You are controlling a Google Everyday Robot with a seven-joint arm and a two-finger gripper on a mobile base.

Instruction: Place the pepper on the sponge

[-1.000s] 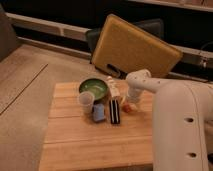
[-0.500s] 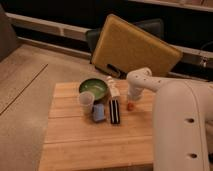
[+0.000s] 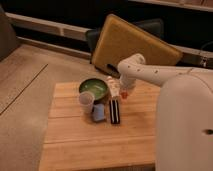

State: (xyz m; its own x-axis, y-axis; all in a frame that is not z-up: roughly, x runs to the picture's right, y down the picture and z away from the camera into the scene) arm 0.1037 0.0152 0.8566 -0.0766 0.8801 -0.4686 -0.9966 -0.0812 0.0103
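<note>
My gripper (image 3: pixel 123 91) hangs over the wooden table (image 3: pixel 75 145), right of the green bowl and just above the far end of the black striped object. A small orange-red pepper (image 3: pixel 123 95) shows at its tip, and the gripper is shut on it. The light-blue sponge (image 3: pixel 98 112) lies on the table down and left of the gripper, between the cup and the black object, with nothing on it. The white arm (image 3: pixel 150 72) reaches in from the right.
A green bowl (image 3: pixel 94 88) sits at the table's back, with a pale cup (image 3: pixel 86 102) in front of it. A black striped object (image 3: pixel 114 111) lies right of the sponge. A white-and-red packet (image 3: pixel 113 85) lies beside the bowl. A tan board (image 3: pixel 132 42) leans behind.
The gripper has shifted a little to the left with the pepper, closer to the bowl and the sponge. The pepper has been lifted off the table; nothing else on the table has moved.
</note>
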